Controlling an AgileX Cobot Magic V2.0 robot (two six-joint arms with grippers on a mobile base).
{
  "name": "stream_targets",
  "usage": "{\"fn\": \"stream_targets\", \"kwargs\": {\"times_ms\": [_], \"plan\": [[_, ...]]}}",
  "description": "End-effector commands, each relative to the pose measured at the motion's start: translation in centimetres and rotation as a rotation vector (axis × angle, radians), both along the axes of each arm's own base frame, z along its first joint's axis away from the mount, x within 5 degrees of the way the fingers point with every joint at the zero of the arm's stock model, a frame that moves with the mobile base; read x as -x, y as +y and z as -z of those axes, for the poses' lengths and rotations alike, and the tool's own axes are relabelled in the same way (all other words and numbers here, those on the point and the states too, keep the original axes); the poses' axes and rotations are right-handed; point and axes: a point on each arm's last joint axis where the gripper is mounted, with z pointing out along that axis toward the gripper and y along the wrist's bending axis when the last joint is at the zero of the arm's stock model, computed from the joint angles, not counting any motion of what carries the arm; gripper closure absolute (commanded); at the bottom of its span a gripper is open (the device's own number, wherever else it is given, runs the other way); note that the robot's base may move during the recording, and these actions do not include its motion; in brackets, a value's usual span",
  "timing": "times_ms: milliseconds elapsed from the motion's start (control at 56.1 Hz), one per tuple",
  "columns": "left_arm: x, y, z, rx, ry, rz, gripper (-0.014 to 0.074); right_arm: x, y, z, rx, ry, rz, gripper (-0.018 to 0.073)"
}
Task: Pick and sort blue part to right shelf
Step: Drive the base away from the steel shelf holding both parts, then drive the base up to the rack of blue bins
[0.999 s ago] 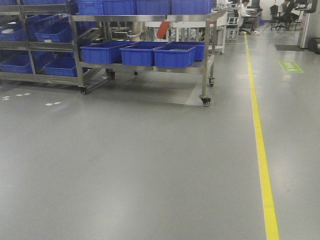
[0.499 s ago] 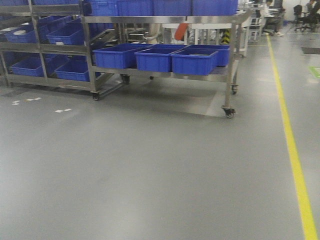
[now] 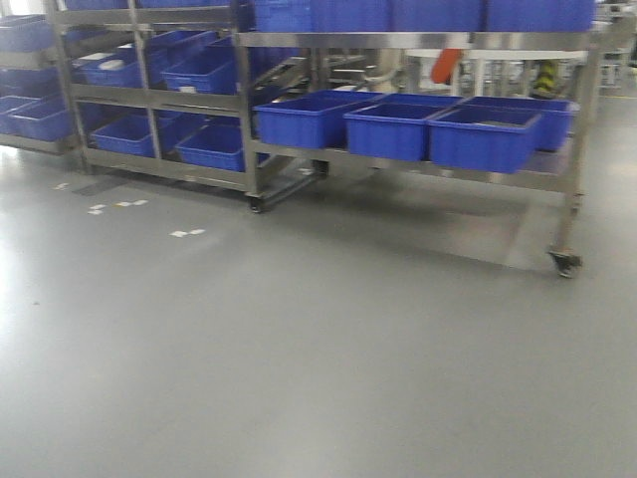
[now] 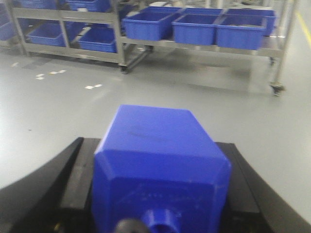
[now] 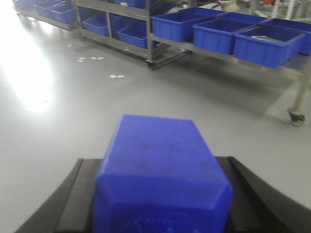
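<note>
My left gripper point(image 4: 158, 194) is shut on a solid-blue bottle-shaped part point(image 4: 155, 145), its short round cap pointing back at the camera. My right gripper point(image 5: 158, 194) is shut on a second blue part point(image 5: 158, 155) held the same way. Black fingers point(image 4: 80, 170) flank each part. The right shelf point(image 3: 418, 159), a steel-framed rack on caster wheels, stands ahead at the upper right of the front view with three large open blue bins point(image 3: 393, 124) in a row. It also shows in the left wrist view point(image 4: 209, 41) and the right wrist view point(image 5: 228, 53). Neither gripper shows in the front view.
A second steel rack point(image 3: 149, 110) with more blue bins stands to the left, touching the right shelf. White tape marks point(image 3: 119, 206) lie on the grey floor. The right shelf's caster point(image 3: 563, 262) sits at its near right corner. An orange object point(image 3: 446, 65) shows behind the rack.
The view has swung left and come closer: the racks have shifted right and grown in the frame, and the yellow floor line has left the view at the right.
</note>
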Motion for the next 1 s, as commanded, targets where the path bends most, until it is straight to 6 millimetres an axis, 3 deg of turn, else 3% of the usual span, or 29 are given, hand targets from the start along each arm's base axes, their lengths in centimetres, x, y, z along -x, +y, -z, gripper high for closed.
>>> {"fn": "stream_targets", "kwargs": {"times_ms": [0,981], "plan": [[0.62,0.07,-1.58,0.023,-0.134,0.021,0.0265,-0.01,0.14,-1.55,0.005,-0.1,-0.015,0.0431],[0.62,0.06,-1.58,0.025,-0.134,0.022,0.0265,-0.01,0.13,-1.55,0.005,-0.1,-0.015,0.0431]]}}
